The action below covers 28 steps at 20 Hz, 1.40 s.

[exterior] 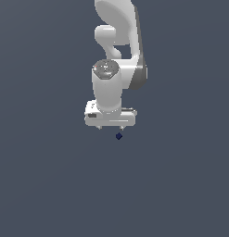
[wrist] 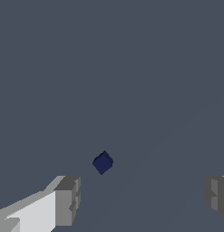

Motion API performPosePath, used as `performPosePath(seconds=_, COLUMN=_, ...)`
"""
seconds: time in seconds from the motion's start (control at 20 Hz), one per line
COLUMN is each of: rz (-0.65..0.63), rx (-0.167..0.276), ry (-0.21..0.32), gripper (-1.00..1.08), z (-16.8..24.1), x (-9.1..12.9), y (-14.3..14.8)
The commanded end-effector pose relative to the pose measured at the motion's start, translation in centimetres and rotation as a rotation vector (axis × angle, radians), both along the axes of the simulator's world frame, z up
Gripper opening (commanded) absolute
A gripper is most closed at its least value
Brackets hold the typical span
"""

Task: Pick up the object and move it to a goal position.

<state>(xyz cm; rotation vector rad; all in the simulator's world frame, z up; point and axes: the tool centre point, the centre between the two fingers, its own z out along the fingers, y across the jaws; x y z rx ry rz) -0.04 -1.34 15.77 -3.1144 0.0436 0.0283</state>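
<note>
The object, a tiny dark navy-blue cube (exterior: 118, 136), lies on the flat grey surface just below the white gripper (exterior: 110, 127) in the exterior view. In the wrist view the cube (wrist: 103, 162) rests on the floor, turned corner-on, beyond the fingertips and nearer one grey finger (wrist: 68, 199) than the other finger (wrist: 216, 195). The gripper (wrist: 141, 199) is open wide with nothing between its fingers. It hovers apart from the cube, not touching it.
The white arm (exterior: 120, 41) rises behind the gripper toward the top of the exterior view. A plain grey-blue floor (exterior: 51, 185) spreads all around, with no other objects and no goal marker showing.
</note>
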Motion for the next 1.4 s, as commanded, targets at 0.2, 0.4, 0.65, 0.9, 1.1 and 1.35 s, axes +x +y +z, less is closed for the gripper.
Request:
performPosePath(seconds=0.2, rz=-0.013, rx=-0.007, ry=-0.007, gripper=1.0, z=0.1, x=0.2, y=-1.0)
performPosePath(seconds=0.4, rz=-0.049, rx=-0.023, ry=-0.022, gripper=1.0, z=0.5, x=0.5, y=-3.4)
performPosePath(seconds=0.65, rz=-0.063, rx=-0.026, ry=-0.025, gripper=1.0, z=0.6, x=0.6, y=-3.9)
performPosePath(seconds=0.9, rz=-0.029, rx=-0.027, ry=-0.024, gripper=1.0, z=0.1, x=0.5, y=-3.5)
performPosePath(seconds=1.1, rz=0.029, rx=-0.03, ry=-0.023, gripper=1.0, z=-0.7, x=0.2, y=-3.0)
performPosePath(seconds=1.35, rz=0.143, rx=-0.033, ry=-0.022, gripper=1.0, z=-2.4, x=-0.4, y=-1.8)
